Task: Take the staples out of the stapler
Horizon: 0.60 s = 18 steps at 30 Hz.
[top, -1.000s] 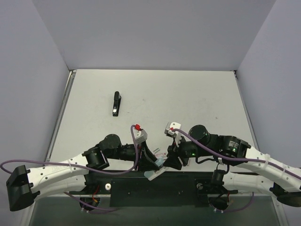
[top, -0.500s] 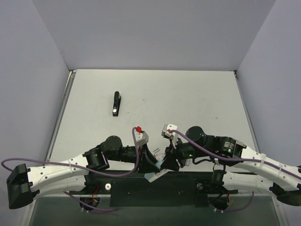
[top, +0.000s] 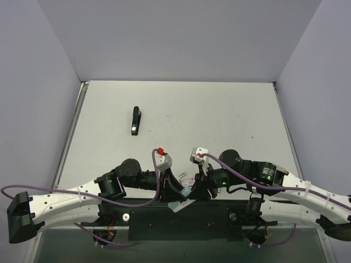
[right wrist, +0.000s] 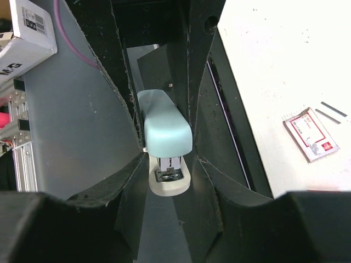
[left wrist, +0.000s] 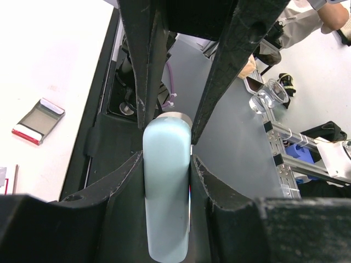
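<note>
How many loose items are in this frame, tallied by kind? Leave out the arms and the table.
mint stapler: 1
small staple box: 1
loose staple strips: 2
small black item, too far away to identify: 1
Total: 5

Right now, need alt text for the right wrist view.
Pale blue stapler with a cream base, front end toward the camera, sits between the black fingers of the right gripper. On the white table at right lie a small red-and-white packet and two thin strips.
</note>
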Available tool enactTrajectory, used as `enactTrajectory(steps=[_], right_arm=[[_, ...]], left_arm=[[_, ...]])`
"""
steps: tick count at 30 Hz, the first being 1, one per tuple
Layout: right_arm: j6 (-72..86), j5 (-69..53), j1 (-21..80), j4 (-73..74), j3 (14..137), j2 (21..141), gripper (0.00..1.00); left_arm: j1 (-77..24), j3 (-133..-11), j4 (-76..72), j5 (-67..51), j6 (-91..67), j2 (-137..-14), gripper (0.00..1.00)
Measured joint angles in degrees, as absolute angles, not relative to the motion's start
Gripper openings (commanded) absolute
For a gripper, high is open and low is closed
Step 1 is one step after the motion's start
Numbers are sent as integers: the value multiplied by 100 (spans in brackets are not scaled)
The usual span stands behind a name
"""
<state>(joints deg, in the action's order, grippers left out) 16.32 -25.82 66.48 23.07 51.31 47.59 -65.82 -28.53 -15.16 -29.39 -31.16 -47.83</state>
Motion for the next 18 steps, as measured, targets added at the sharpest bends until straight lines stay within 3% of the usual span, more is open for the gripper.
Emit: enactTrajectory(steps=[5, 9, 18], right_arm=[[1662, -2655, 6657, 2237, 5098, 4751, 23], [1664, -2766, 6689, 2200, 5094, 4753, 0], [1817, -3030, 6724, 1743, 4593, 4543, 0]], left_arm=[[-6663, -2915, -1516, -2915, -3094, -4779, 0], [-6705, -2919, -1511, -2919, -3074, -4779, 0], [-6796, -2919, -1264, -2919, -3028, -4779, 0]])
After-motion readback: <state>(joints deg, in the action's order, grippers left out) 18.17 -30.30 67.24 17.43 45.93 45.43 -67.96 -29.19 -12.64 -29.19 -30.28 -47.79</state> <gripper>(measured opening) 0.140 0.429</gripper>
